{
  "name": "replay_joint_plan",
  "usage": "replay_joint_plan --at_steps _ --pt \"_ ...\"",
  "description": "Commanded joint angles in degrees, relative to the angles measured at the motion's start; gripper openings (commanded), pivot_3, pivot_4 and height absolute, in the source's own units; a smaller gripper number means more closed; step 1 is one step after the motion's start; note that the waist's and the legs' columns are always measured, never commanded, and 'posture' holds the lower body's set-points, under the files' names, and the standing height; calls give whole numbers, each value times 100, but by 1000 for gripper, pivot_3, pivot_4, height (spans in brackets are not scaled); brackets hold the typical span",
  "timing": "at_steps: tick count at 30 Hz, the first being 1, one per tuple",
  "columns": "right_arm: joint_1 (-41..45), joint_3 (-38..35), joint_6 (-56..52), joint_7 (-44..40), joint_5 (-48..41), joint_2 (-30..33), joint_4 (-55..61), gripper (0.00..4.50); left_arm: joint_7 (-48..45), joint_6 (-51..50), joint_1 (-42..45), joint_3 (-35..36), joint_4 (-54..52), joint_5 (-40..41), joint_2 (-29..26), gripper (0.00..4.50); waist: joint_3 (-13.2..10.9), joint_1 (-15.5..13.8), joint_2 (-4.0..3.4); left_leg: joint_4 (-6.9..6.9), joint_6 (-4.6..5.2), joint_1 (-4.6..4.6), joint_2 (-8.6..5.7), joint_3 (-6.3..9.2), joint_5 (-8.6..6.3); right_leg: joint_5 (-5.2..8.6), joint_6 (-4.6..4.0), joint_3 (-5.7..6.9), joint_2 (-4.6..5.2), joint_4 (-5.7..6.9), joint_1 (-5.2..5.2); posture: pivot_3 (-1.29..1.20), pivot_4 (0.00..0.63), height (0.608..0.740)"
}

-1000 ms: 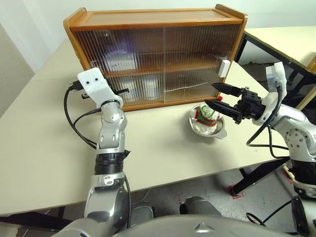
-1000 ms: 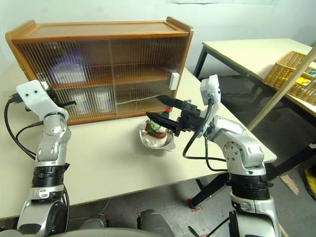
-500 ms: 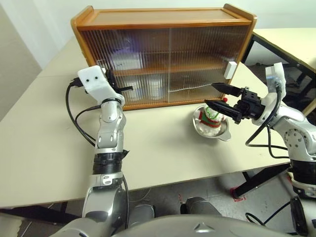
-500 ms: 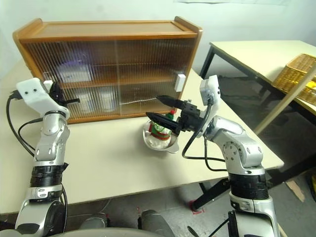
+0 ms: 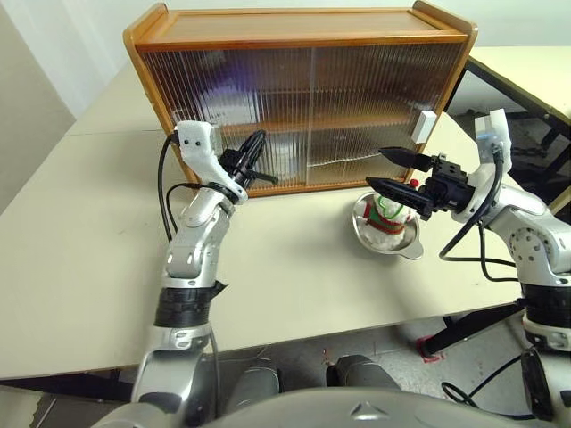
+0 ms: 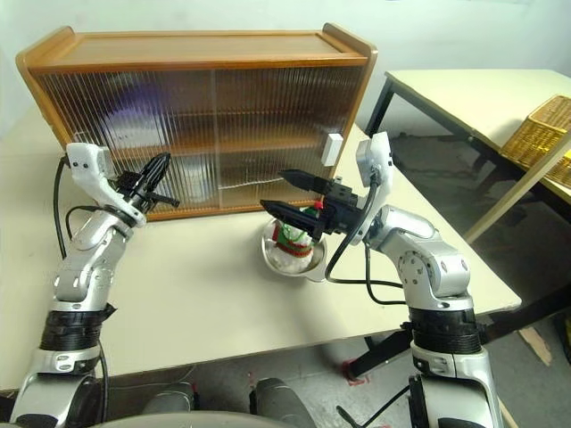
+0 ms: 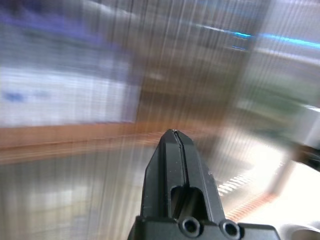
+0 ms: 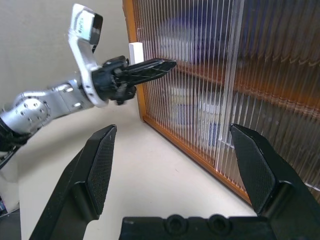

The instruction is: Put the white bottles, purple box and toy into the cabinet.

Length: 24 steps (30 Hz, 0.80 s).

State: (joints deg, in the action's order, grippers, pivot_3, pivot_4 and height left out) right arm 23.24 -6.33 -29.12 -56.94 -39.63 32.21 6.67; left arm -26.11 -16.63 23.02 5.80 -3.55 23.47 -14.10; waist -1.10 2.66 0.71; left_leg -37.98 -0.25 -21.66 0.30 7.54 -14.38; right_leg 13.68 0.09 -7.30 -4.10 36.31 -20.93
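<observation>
- While the left gripper (image 5: 265, 178) hangs just in front of the cabinet's lower shelf, its two black fingers (image 7: 172, 165) are pressed together with nothing between them, pointing toward the ribbed door.
- The right gripper (image 5: 385, 169) has its fingers spread wide, one above the other, with the lower tip poised just over the toy (image 5: 385, 210) and not closed on it.
- The toy is a small white plush figure in a green-and-red outfit, with a red pompom showing near the lower fingertip; it sits in a shiny steel bowl (image 5: 387, 238).
- The bowl stands on the pale table (image 5: 80, 259), just in front of the cabinet's right end.
- The cabinet (image 5: 303, 94) is a wide wooden case with two shelves, standing at the back of the table; its ribbed translucent sliding doors look drawn across the whole front.
- A white rectangular handle (image 5: 426, 126) sticks out at the right edge of the front, and another (image 8: 135, 52) shows at the left edge, close to the left gripper.
- Behind the ribbing of the upper shelf, on its left half, a lilac blur over white marks the purple box (image 5: 239, 82), its outline too smeared to trace.
- On the lower shelf, behind the left door, a whitish shape with a bluish patch (image 6: 198, 177) could be the white bottles; how many I cannot tell.
</observation>
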Motion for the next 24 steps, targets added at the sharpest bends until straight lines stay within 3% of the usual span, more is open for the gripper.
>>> replay_joint_plan --at_steps 1,4,11,18,24 --pt "38 29 74 -41 62 -6 4 4500 -1266 -436 -226 132 -253 753 -664 961 2 4 -2 0 0 0 1 0 0 0 0 0 0 0 -1 -87 0 740" --pt "47 24 90 -58 64 2 -30 4500 -2023 -452 -388 347 -271 1053 -1345 1989 3 7 -4 1 -1 4 9 1 -2 -2 -3 2 -2 2 -5 -87 0 740" --pt "26 -52 155 -47 91 67 -125 4500 -3241 -391 -823 613 -202 1383 -2216 4473 15 -14 -16 -1 0 0 29 78 0 -4 -7 -17 6 2 -18 -84 0 740" --pt "75 -351 389 64 205 181 -622 4500 -3820 -664 -1117 917 -256 1891 -2512 4473 38 -10 -42 10 -3 -33 75 107 0 -26 -64 -7 1 5 -62 -86 0 740" --pt "275 -625 1077 160 655 273 -1722 4500 -3903 -640 -1245 1009 -280 1954 -2549 4473 53 -4 -64 19 -3 -48 102 99 0 -32 -89 1 -15 13 -88 -78 0 740"
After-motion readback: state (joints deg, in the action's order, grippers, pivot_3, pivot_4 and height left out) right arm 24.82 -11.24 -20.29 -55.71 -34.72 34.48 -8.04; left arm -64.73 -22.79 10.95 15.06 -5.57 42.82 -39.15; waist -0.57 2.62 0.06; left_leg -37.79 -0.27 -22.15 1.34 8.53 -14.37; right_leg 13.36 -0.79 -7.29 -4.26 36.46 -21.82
